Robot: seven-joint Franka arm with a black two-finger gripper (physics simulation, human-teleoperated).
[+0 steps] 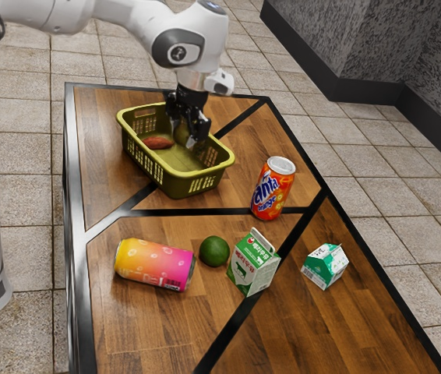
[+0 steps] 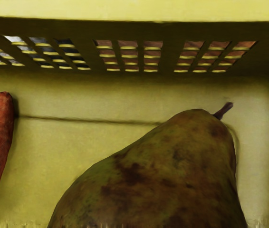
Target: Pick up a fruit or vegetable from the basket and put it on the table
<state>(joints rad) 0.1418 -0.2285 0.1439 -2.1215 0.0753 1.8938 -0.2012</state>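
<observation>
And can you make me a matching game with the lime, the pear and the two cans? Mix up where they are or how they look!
Things:
1. Lime
2. Pear
3. Fanta can
4. Pink and yellow can

Places and looks:
A. Lying on its side
B. Inside the basket
C. Round and green, on the table
D. Standing upright

Right pairs: 1-C, 2-B, 3-D, 4-A
</observation>
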